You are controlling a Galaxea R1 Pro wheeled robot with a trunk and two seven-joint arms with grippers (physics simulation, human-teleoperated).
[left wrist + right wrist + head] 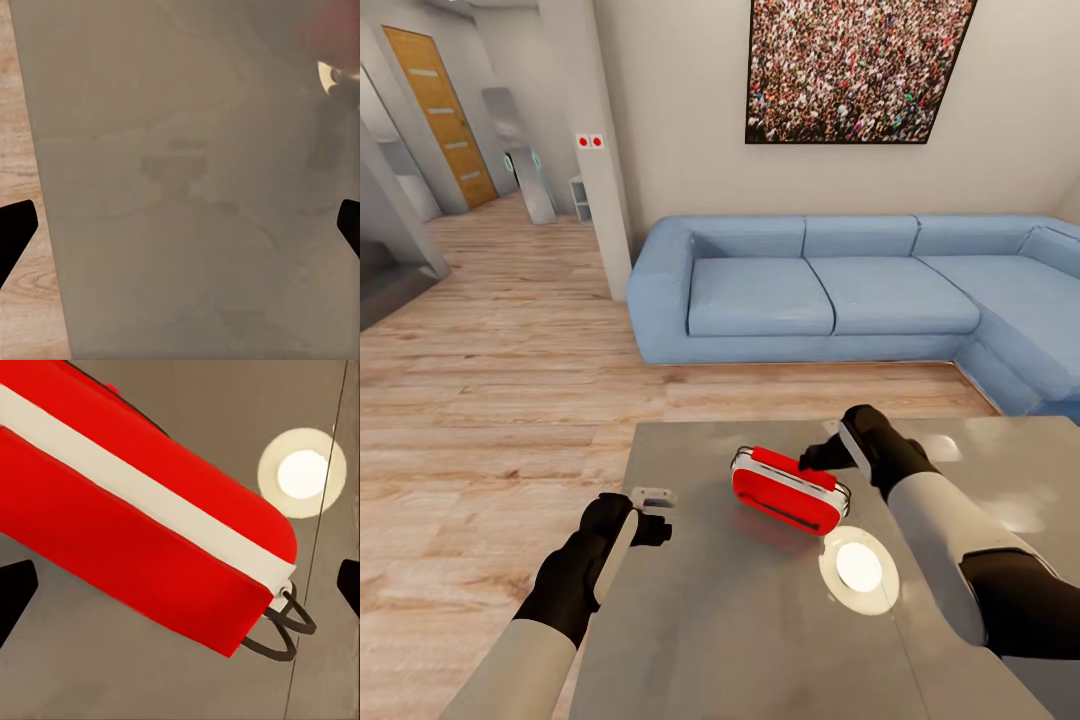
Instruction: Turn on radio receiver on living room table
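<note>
**Head view: radio receiver on tabletop, right end effector beside it**

Head view shows the radio receiver (790,490) lying on the glossy grey tabletop (720,620), toward the far half of the surface and roughly at its middle from left to right. Its red body with a white band lies at a slant to the tabletop's edges.

The right end effector (822,450) is positioned just beyond the far right end of the radio receiver, very near it; contact cannot be confirmed. In the right wrist view the radio receiver (142,525) lies between the two dark fingertips (15,592), which stand wide apart at the picture's edges, so this end effector is open. The thin wire handle (281,626) shows at one end of the radio receiver.

The left end effector (655,515) hovers over the near left edge of the tabletop, well apart from the radio receiver. In the left wrist view its fingertips (15,232) are likewise spread wide, holding nothing, above the tabletop edge and the wood-plank floor (19,150).

A round bright lamp reflection (858,568) sits on the tabletop just near of the radio receiver. Beyond the tabletop stand the blue sofa (840,290) and, on the wall above it, the framed crowd picture (855,68).
</note>
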